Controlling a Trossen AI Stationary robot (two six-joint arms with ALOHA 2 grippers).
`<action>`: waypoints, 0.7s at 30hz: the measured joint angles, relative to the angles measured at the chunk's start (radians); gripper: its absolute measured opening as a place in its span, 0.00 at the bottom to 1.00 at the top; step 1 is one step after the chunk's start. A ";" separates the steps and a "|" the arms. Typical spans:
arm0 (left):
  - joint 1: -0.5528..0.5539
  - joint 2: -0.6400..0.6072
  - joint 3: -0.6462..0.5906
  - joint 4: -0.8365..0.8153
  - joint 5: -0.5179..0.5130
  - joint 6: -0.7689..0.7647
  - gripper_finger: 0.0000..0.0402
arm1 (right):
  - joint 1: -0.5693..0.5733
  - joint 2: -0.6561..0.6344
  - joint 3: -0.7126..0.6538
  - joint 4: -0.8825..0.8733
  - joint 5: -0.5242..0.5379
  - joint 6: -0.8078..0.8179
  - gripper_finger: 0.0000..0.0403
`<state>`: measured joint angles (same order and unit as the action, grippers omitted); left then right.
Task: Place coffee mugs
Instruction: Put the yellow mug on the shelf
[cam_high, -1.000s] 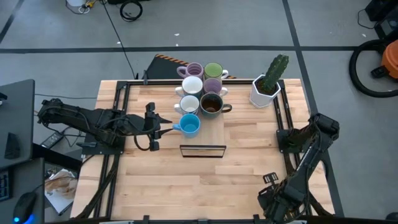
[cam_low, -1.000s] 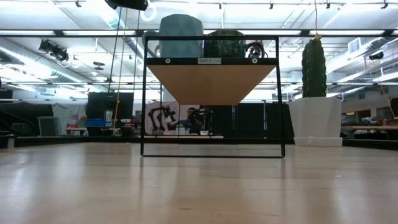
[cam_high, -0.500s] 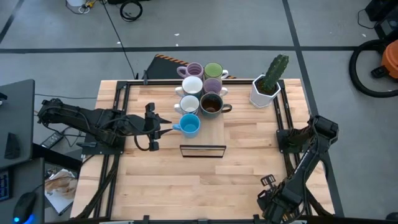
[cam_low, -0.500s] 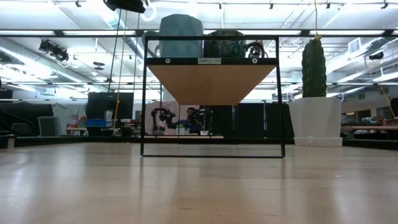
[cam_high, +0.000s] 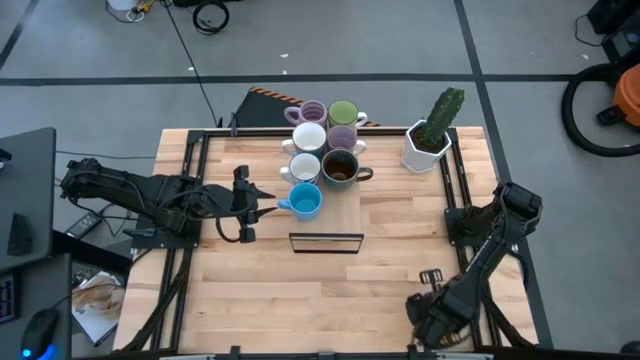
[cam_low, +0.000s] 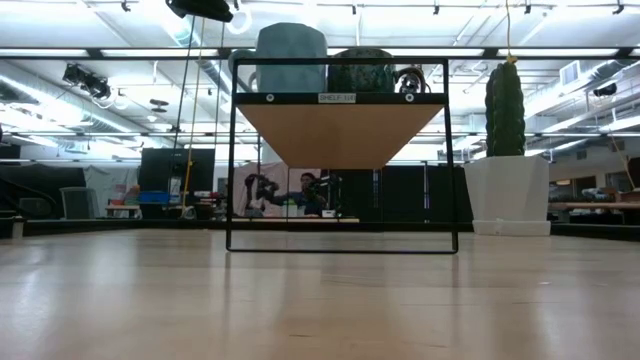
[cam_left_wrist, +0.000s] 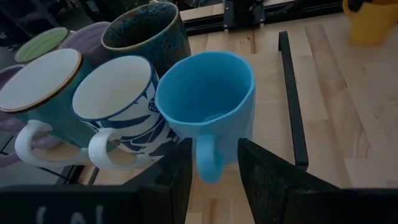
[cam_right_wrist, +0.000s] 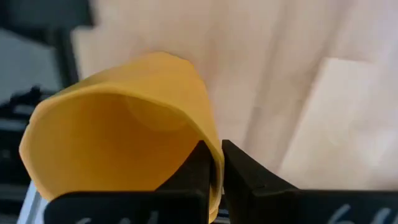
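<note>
Several coffee mugs stand on the black-framed wooden shelf (cam_high: 326, 240): lilac (cam_high: 313, 112), green (cam_high: 343, 113), white (cam_high: 308, 138), dark brown (cam_high: 340, 167) and, nearest, blue (cam_high: 305, 200). My left gripper (cam_left_wrist: 214, 177) is open at the shelf's left side, with a finger on either side of the blue mug's handle (cam_left_wrist: 208, 163). By the table's near right corner, my right gripper (cam_right_wrist: 214, 163) is shut on the orange mug (cam_right_wrist: 118, 143). In the high view that arm (cam_high: 445, 305) hides the orange mug, which shows far off in the left wrist view (cam_left_wrist: 373, 18). My right gripper pinches the orange mug's wall at its rim (cam_right_wrist: 216, 155), one finger inside the mug and one outside. The fingers come in over the rim, toward the mug's open mouth. Whether the mug is clear of the table I cannot tell.
A white angular pot with a green cactus (cam_high: 430, 140) stands at the far right of the table, beside the shelf. Black rails (cam_high: 455, 190) run along both table sides. Bare wood (cam_high: 320, 290) lies between the shelf and the near edge.
My right arm's wrist end has shifted a little toward the table's left, along the near edge. The left arm and the mugs on the shelf have kept still.
</note>
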<state>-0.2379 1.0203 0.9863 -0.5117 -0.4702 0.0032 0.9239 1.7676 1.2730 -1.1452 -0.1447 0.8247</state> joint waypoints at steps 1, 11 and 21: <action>0.000 0.000 0.000 0.000 0.000 0.000 0.34 | -0.013 -0.005 0.000 -0.012 0.002 0.028 0.06; -0.002 0.000 0.000 -0.002 0.004 -0.045 0.34 | -0.173 -0.100 -0.002 -0.112 0.046 0.350 0.06; -0.001 0.000 0.000 -0.002 0.004 -0.046 0.34 | -0.338 -0.279 -0.002 -0.176 0.072 0.301 0.06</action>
<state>-0.2386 1.0203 0.9863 -0.5140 -0.4660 -0.0423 0.5857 1.4890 1.2713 -1.3208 -0.0723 1.1261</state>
